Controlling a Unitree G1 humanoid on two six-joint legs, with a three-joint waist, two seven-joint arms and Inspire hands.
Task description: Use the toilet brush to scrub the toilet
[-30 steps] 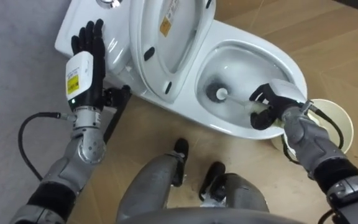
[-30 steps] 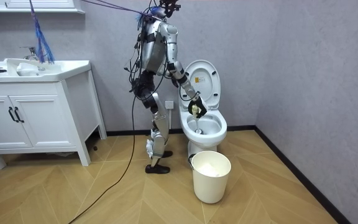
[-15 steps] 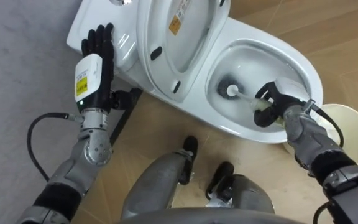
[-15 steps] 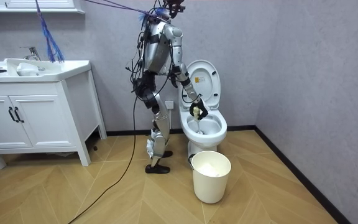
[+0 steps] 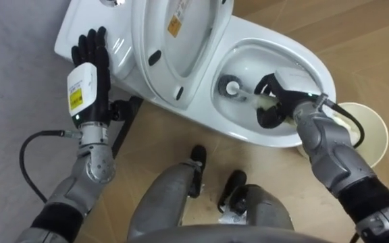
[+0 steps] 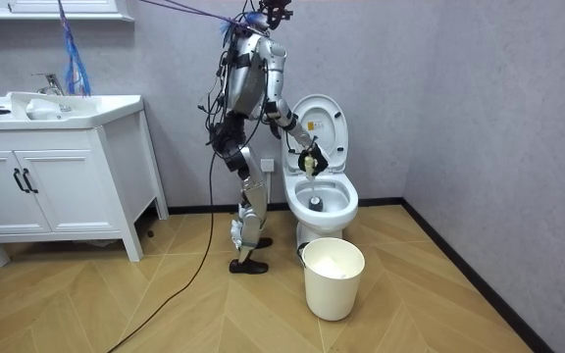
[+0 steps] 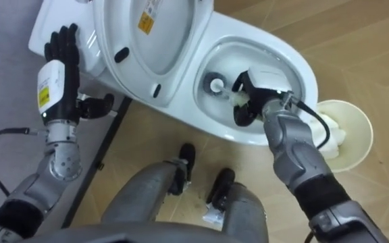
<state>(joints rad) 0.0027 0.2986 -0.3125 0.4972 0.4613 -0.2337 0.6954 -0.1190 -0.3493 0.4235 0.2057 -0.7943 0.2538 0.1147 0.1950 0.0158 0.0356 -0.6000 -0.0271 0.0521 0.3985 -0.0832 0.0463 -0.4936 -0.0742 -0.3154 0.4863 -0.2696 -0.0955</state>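
The robot stood close against the toilet, its lid raised. A pale bin stood just beside the bowl, partly hidden behind the right forearm. The brush was inside the bowl, its dark-bristled head down near the drain. Most of its handle was buried in the right hand, whose fingers curled tightly round it. The left hand lay with fingers straight over the cistern; whether it touched could not be told.
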